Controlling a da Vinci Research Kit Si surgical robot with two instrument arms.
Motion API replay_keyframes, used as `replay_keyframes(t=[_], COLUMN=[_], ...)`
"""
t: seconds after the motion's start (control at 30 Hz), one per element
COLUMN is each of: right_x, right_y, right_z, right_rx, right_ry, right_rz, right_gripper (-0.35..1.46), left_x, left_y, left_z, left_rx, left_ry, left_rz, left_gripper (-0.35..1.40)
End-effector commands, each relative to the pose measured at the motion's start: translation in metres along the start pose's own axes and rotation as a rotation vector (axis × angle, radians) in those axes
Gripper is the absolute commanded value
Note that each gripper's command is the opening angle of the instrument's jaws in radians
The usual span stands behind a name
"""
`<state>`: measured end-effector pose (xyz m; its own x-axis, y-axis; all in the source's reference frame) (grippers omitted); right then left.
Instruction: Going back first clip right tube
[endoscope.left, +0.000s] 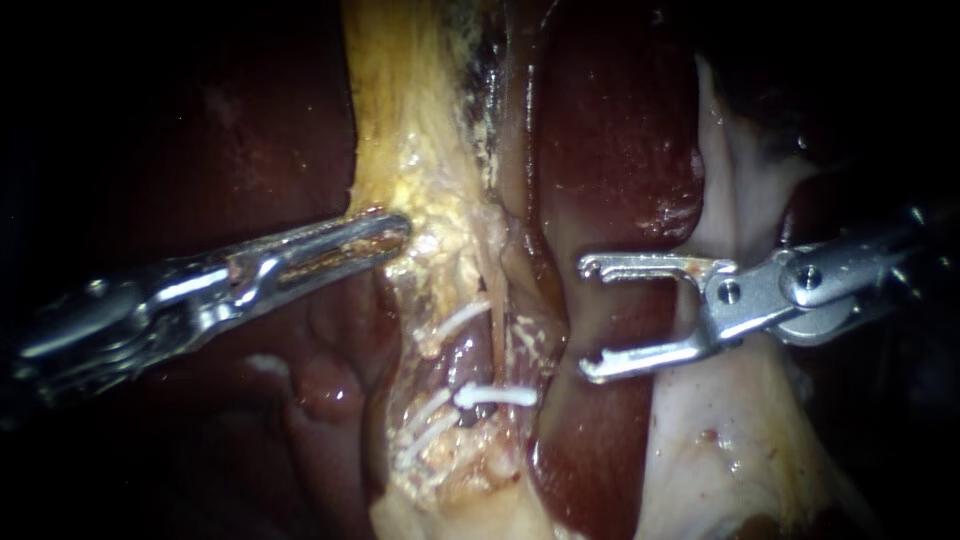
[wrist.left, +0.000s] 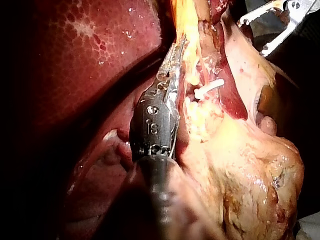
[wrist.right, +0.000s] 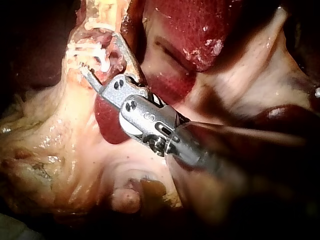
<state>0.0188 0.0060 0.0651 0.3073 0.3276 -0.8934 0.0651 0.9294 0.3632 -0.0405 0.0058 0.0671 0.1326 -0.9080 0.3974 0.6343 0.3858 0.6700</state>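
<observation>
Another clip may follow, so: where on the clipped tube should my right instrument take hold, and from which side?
Probably the bare reddish stretch of the tube just above the horizontal white clip, approached from the side of the right instrument. The tube runs roughly upright there, so a sideways approach would cross it squarely.

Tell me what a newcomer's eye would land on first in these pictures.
The right instrument stands out first, its jaws wide open and empty over the dark red liver, to the right of the middle in the endoscope view. Beside it, bright white clips sit in the strip of yellowish tissue that runs down the middle. The left instrument meets that strip from the other side.
</observation>
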Motion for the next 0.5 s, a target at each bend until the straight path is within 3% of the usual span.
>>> replay_keyframes(t=[0.03, 0.5], right_x=[0.0, 0.0003], right_y=[0.0001, 0.0], right_z=[-0.0001, -0.0004], right_rx=[0.001, 0.002], right_ry=[0.0, 0.0], right_rz=[-0.002, -0.001], right_gripper=[0.6, 0.6], left_x=[0.0001, 0.0001], left_y=[-0.0002, -0.0006], left_z=[0.0002, 0.0001], left_rx=[0.002, 0.007], left_ry=[0.007, 0.009], left_rz=[0.0, 0.001], left_gripper=[-0.35, -0.35])
